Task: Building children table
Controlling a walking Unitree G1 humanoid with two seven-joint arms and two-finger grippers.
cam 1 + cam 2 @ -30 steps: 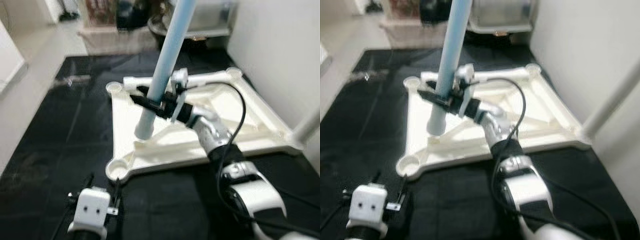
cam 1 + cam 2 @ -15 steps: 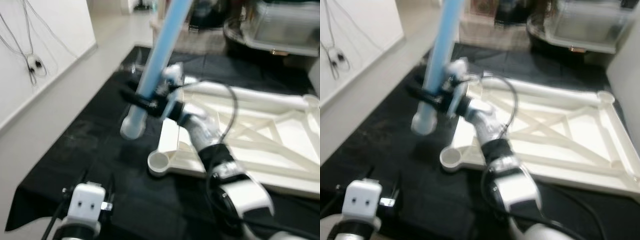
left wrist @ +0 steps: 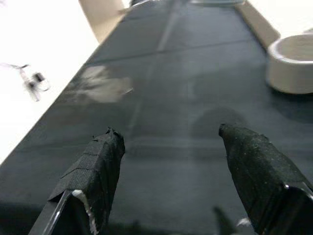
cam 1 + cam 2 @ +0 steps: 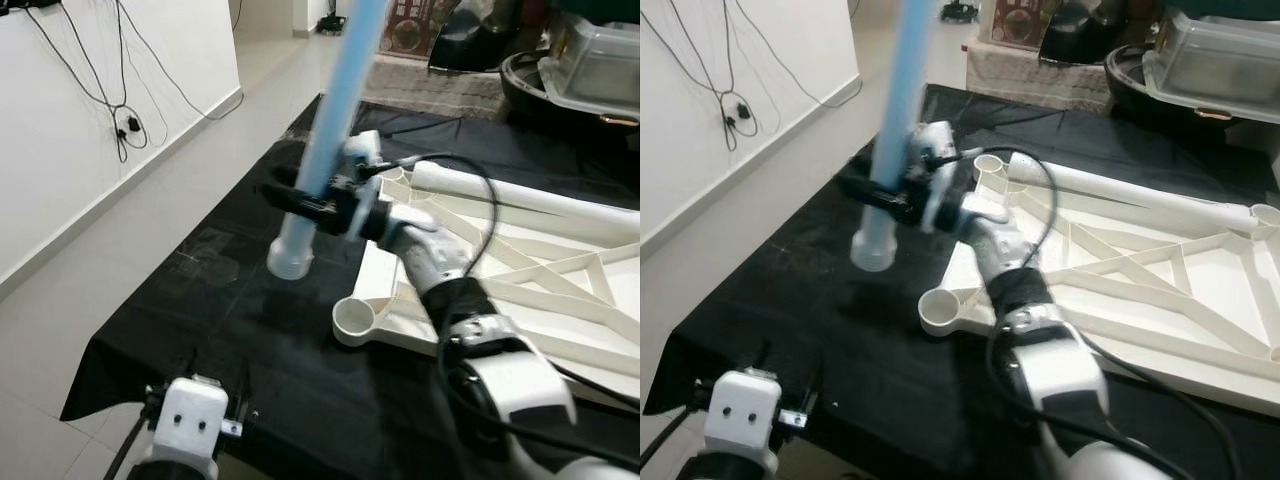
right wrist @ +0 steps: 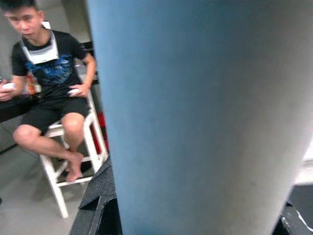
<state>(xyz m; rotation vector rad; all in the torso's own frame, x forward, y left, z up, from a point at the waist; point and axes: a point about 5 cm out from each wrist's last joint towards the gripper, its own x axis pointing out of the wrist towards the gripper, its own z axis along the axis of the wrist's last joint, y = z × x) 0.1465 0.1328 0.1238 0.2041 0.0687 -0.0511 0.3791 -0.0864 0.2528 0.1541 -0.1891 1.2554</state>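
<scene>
My right tool (image 4: 318, 207) is clamped on the blue leg (image 4: 325, 150), now hanging over the black mat (image 4: 200, 290) at centre-left, off the white tabletop frame (image 4: 520, 290). The corner socket (image 4: 354, 320) is waiting lower right. My left tool (image 3: 168, 147) is idling, fingers apart.

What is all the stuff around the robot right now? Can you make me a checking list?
Surface: black mat spread over a table above a pale tiled floor.
Job's things: white table top lies upside down on the mat, with round corner sockets; light blue leg held nearly upright, its lower end above the mat beside the near corner socket, not in it.
Clutter: white tube lying along the table top's far edge.
Grippers: right gripper shut on the blue leg; left gripper open, low over the mat, holding nothing.
Cables: black cable looping along the right arm; wires hanging on the white wall.
Surroundings: a person on a white stool; storage boxes beyond the mat.
</scene>
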